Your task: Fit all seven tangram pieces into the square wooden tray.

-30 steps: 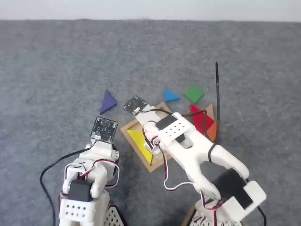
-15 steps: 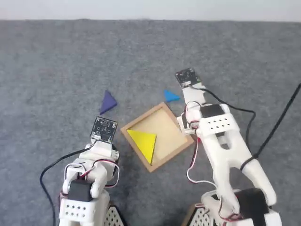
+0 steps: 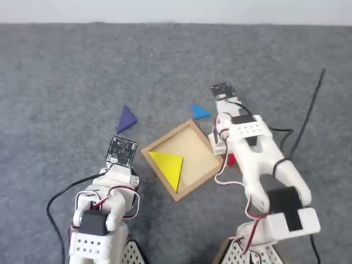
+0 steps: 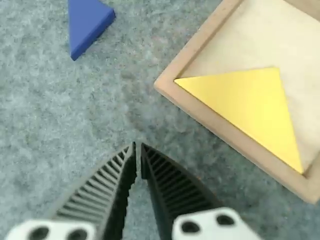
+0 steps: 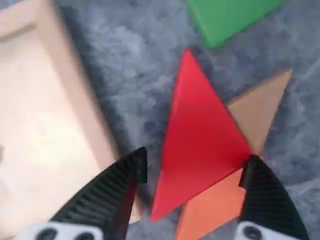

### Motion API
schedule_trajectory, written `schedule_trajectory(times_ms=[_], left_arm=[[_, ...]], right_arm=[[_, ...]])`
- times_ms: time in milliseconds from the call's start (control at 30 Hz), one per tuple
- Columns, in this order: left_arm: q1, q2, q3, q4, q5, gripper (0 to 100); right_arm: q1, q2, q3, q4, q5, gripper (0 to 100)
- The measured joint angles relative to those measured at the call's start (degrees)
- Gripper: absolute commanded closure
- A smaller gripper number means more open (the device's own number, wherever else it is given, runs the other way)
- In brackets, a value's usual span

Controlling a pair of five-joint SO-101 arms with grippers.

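The square wooden tray [image 3: 204, 144] lies mid-table with a yellow triangle [image 3: 168, 164] in its near-left part. A purple-blue triangle [image 3: 127, 117] and a small blue triangle [image 3: 199, 113] lie on the cloth beyond it. My right gripper [image 5: 196, 159] is open, its fingers on either side of the red triangle [image 5: 200, 135] just right of the tray [image 5: 35, 125]. That triangle lies partly over a tan piece [image 5: 260, 107] and an orange piece [image 5: 210, 212], with a green piece [image 5: 227, 15] beyond. My left gripper [image 4: 137, 148] is shut and empty over bare cloth near the tray's left corner [image 4: 167, 82].
Grey cloth covers the table [image 3: 66, 71]. The right arm [image 3: 250, 148] hangs over the pieces right of the tray, so a sliver of red [image 3: 231, 160] shows there. A black cable [image 3: 308, 115] trails on the right. The far half of the cloth is open.
The right arm swung from above the tray out to its right side and now stands over the red triangle. The left arm has stayed put.
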Motion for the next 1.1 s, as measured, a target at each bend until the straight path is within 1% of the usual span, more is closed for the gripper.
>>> schedule_trajectory(times_ms=[67, 300, 467, 833, 933, 1100], left_arm=[[0.00, 0.00, 0.00, 0.00, 0.00, 98], [0.00, 0.00, 0.00, 0.00, 0.00, 98], [0.09, 0.00, 0.00, 0.00, 0.00, 98], [0.00, 0.00, 0.00, 0.00, 0.00, 98], [0.00, 0.00, 0.00, 0.00, 0.00, 98], [0.00, 0.00, 0.00, 0.00, 0.00, 98]], right_arm=[[1.05, 0.88, -0.35, -0.44, 0.62, 70.6], [0.88, 3.08, -2.20, -1.41, 1.49, 70.6], [0.79, 5.27, -3.69, -1.67, 4.22, 70.7], [0.88, 5.54, -3.69, 1.67, 4.22, 70.7], [1.93, 5.54, -3.69, 3.08, 2.37, 70.7], [2.64, 5.54, -3.78, 3.69, 1.32, 70.7]])
